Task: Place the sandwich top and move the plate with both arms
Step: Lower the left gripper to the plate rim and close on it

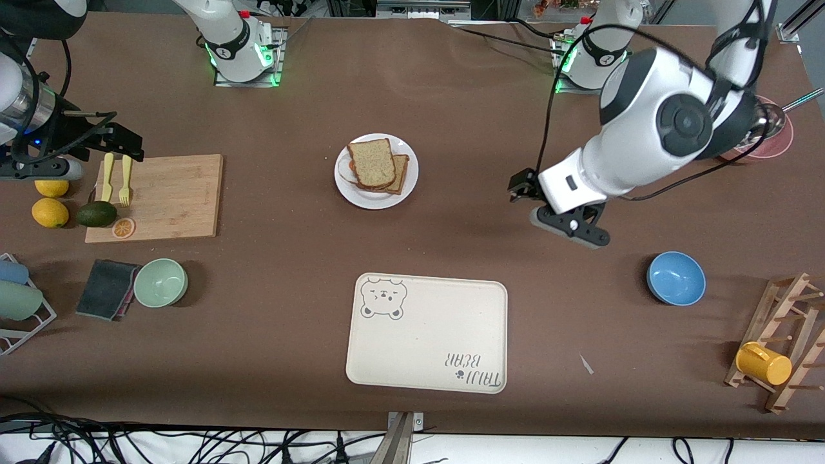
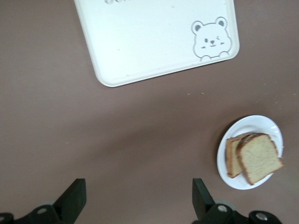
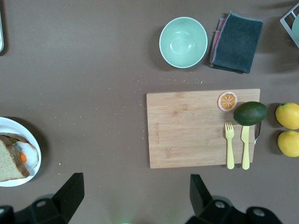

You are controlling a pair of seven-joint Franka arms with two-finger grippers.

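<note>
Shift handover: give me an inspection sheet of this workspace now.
Surface: brown table, scattered crumbs.
Job's things: sandwich top lies skewed over a lower slice and egg on the plate; bear-print tray is nearer the camera.
Clutter: cutting board with fork, knife, avocado; lemons; green bowl; blue bowl; mug rack.
Grippers: left gripper open over bare table; right gripper open by the cutting board.
Cables: black cable on the left arm.
Surroundings: cables along the table's camera edge.

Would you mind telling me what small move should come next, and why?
Probably bring the open left gripper toward the plate: the sandwich top already lies on the stack, and both grippers hang apart from it, the right gripper open over the cutting board.
</note>
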